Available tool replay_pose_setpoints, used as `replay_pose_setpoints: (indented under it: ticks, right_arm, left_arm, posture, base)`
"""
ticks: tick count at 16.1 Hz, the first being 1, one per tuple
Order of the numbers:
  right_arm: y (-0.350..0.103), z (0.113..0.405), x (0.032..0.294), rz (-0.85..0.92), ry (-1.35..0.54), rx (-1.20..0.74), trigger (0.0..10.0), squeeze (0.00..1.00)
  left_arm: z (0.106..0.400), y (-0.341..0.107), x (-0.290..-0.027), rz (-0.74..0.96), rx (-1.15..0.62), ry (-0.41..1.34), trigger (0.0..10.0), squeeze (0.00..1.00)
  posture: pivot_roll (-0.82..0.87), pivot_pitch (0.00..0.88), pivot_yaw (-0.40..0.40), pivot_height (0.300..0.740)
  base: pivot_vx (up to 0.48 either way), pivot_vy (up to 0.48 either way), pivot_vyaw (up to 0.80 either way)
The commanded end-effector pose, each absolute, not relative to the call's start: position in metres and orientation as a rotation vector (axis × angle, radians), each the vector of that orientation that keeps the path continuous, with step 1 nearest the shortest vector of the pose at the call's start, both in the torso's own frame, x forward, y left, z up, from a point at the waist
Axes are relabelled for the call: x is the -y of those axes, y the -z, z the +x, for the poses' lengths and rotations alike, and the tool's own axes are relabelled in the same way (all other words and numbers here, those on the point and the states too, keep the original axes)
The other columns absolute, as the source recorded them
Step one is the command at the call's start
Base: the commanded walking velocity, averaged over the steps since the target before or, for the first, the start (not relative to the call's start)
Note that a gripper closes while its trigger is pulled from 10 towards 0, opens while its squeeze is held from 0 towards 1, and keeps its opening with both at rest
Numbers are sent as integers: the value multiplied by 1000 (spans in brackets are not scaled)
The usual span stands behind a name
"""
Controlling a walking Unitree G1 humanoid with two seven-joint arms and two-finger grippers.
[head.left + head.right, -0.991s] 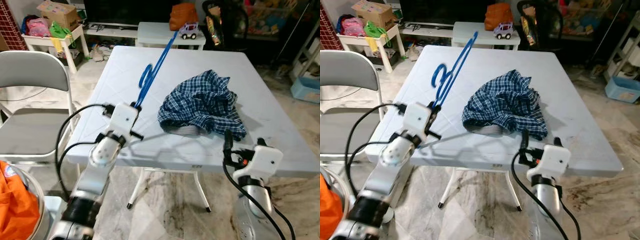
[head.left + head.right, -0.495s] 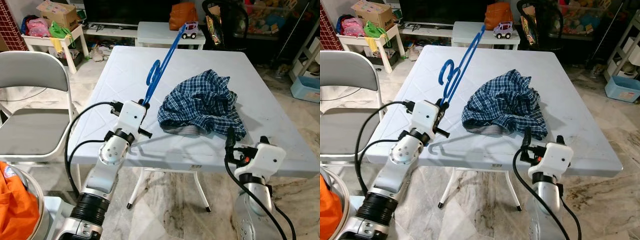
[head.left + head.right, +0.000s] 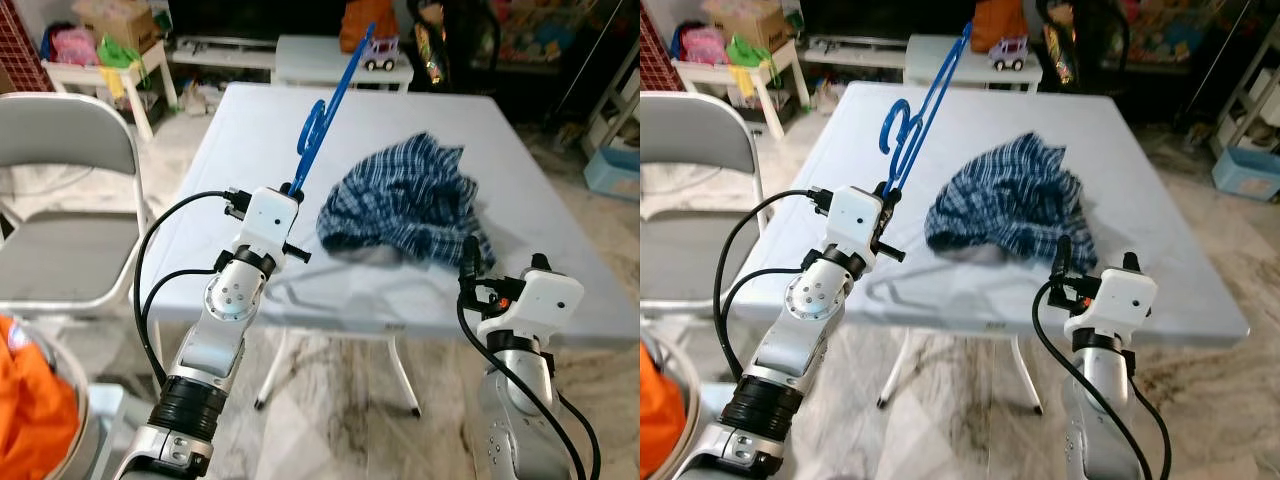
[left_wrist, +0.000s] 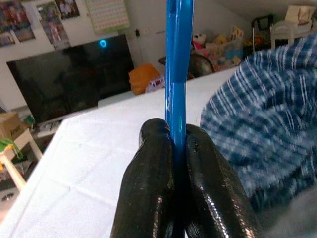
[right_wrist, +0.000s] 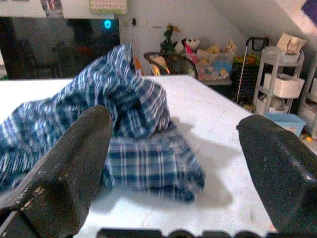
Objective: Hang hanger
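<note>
My left gripper [image 3: 291,190] is shut on a blue plastic hanger [image 3: 331,98], gripping its bar; the left wrist view has the two black fingers [image 4: 148,173] pinched on the blue bar [image 4: 177,59]. The hanger stands steeply up over the left front part of the white table [image 3: 240,130], hook part about halfway up. A crumpled blue plaid shirt [image 3: 410,195] lies on the table to the right of it. My right gripper [image 3: 503,265] is open at the table's front right edge, facing the shirt [image 5: 133,129], fingers wide apart and holding nothing.
A grey folding chair [image 3: 60,170] stands left of the table. Something orange [image 3: 30,410] sits at the bottom left by my body. Behind the table are a low white table [image 3: 320,55] with a toy car, a TV stand and clutter; a blue bin [image 3: 612,172] sits far right.
My left gripper has lifted the hanger and tipped it more upright, moving a little toward the shirt. The right arm has risen slightly. The view has shifted and blurred a little.
</note>
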State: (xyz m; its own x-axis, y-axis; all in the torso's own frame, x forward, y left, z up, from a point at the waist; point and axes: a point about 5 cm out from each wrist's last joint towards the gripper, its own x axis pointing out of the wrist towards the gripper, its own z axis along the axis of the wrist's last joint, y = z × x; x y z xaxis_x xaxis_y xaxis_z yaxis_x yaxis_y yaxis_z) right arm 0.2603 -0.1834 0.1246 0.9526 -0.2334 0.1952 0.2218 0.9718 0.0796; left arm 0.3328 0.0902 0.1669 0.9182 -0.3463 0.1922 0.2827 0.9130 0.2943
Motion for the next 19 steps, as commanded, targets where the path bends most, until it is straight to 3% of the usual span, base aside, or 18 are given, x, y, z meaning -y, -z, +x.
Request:
replay_pose_setpoints:
  ticks: [1,12,19]
  right_arm:
    - [-121,258,184,57,237,188,10000,0]
    - [-125,257,187,54,260,196,10000,0]
    - [-123,250,194,32,279,174,10000,0]
  left_arm:
    - [331,-168,-89,263,255,328,10000,0]
    - [328,-163,-78,252,240,366,10000,0]
    - [323,-127,-75,262,122,422,10000,0]
  posture:
    - [168,0,-76,740]
    - [138,0,-68,740]
    - [113,13,-85,740]
  base:
    - [-289,0,0]
    - [-273,0,0]
    - [0,0,0]
